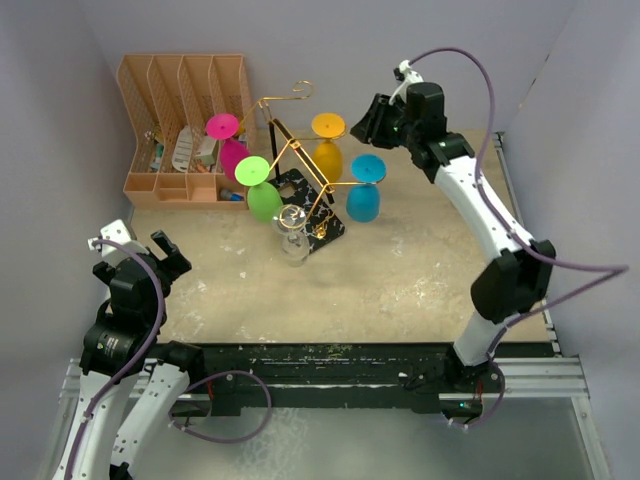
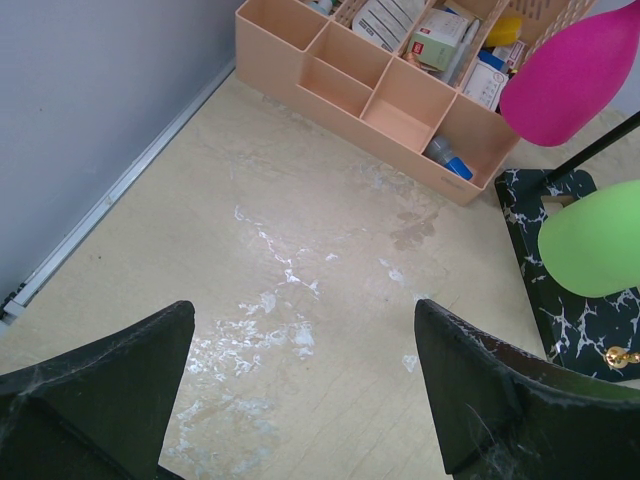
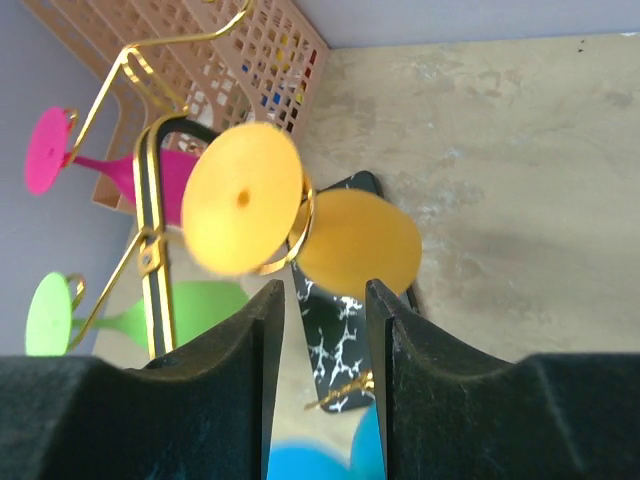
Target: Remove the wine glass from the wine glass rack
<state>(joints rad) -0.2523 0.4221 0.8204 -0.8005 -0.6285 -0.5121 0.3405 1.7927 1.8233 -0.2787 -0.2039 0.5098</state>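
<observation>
We see the wine glass rack (image 1: 328,225) standing at the far middle of the table (image 1: 420,280), just right of the orange organiser (image 1: 185,110). Five glasses hang upside down from its gold arms: pink (image 1: 232,155) and green (image 1: 264,200) on the left, yellow (image 1: 329,158) and blue (image 1: 363,200) on the right, and a clear one (image 1: 293,240) at the near side. The right gripper (image 3: 322,295) hovers to the far right of the rack, pointed at the yellow glass, its fingers a little apart with nothing between them. The left gripper (image 2: 302,320) hangs over bare table at the near left, well apart from the rack, its fingers spread wide and holding nothing
</observation>
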